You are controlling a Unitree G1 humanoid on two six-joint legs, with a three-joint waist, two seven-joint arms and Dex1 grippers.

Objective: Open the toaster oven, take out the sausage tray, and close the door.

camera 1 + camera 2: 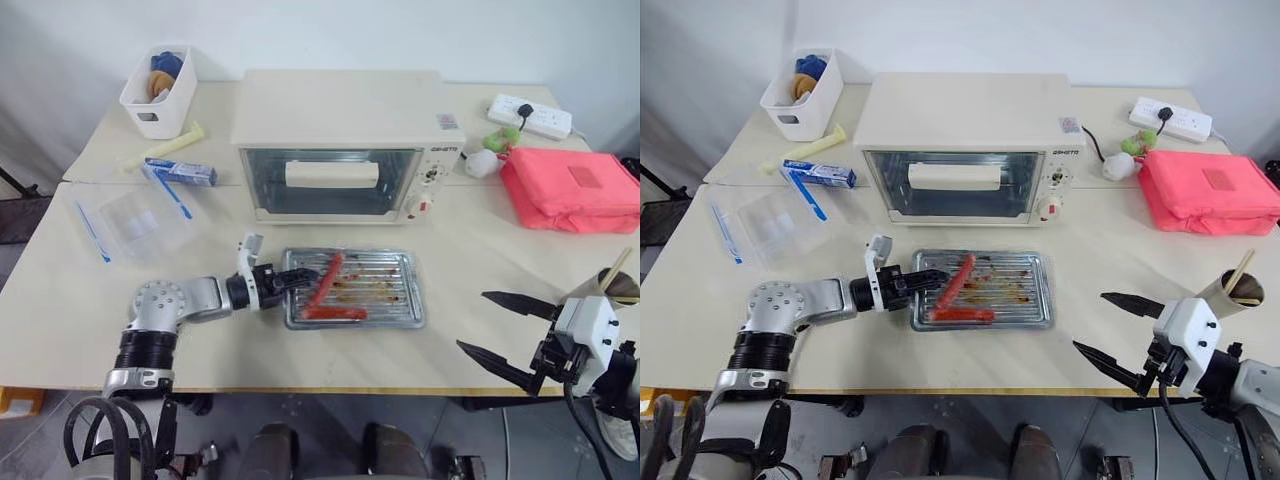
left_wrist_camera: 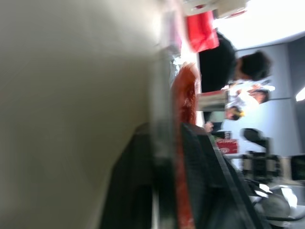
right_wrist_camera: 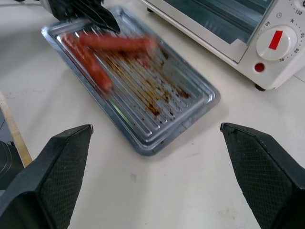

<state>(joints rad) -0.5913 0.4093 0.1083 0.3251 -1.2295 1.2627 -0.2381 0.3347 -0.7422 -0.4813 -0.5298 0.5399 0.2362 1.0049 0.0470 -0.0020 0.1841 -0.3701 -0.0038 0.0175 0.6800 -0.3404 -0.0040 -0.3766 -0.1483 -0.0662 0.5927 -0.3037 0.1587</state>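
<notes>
Sitting on the table (image 1: 60,330) in front of the toaster oven (image 1: 345,140), the sausage tray (image 1: 355,290) is already out, two red sausages (image 1: 328,280) at its left end; the door (image 1: 330,182) with its cream bar handle (image 1: 332,174) looks shut, so the task seems about finished. Left gripper (image 1: 300,277) reaches in low from the left, fingers at the tray's left rim; in the left wrist view the rim runs between the two dark fingers (image 2: 138,191), probably because it carried the tray by that edge. Fingers look only a little apart, and whether they pinch the rim or have let go I cannot tell. Right gripper (image 1: 500,325) hangs well apart from the tray near the table's right front edge, fingers spread wide and empty, likely parked out of the way. Hard to make out: left wrist view is blurred, a person in the far background is indistinct. Oven interior behind the glass is dim. Cup with a stick (image 1: 612,282) is partly hidden by the right wrist. Contents of the white bin (image 1: 160,95) at back left are unclear
</notes>
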